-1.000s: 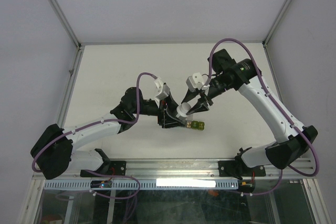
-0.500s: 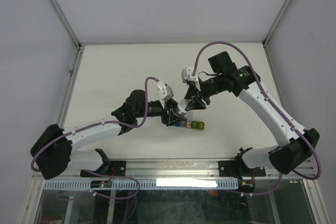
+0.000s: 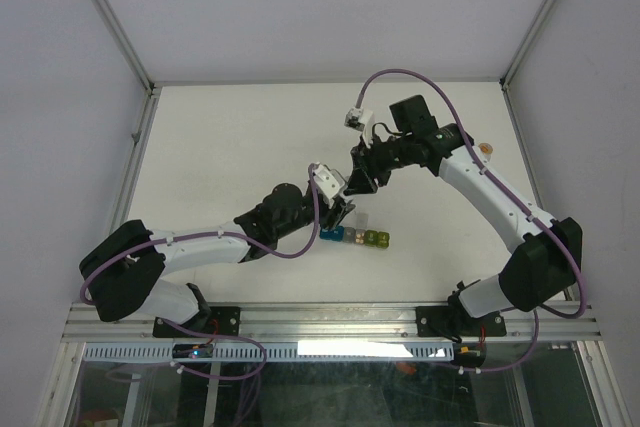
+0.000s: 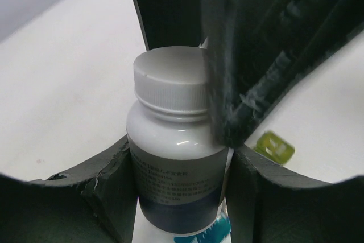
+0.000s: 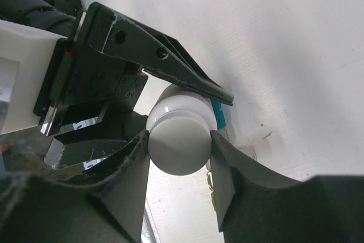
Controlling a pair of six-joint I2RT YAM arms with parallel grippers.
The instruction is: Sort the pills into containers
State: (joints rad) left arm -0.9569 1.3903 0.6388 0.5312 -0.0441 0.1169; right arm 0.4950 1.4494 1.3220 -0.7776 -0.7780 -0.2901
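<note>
Containers [image 3: 357, 237] on the table [image 3: 220, 147]: short strip of joined cubes near the front edge, between the two arms, blue end to the left, yellow-green end to the right. Just beside the strip's blue end, on its far side, left gripper [image 3: 338, 211] closed on the body of a white bottle [image 4: 173, 157], one finger pressed to each side at the level of the dark label [image 4: 170, 192]. White cap [image 4: 169, 78] on the bottle, pointing toward the right arm. Right gripper [image 5: 179, 143] closed around that cap from the far right side, a finger touching each flank of it; in the left wrist view, one of those fingers [image 4: 250, 55] lying across the cap's right edge. Past the bottle in that same view, a teal cube and a yellow-green cube of the strip showing. Cannot tell whether the bottle's base touches the table. Well apart, close to the table's right edge, a small amber object [image 3: 486, 148], too small to make out further.
</note>
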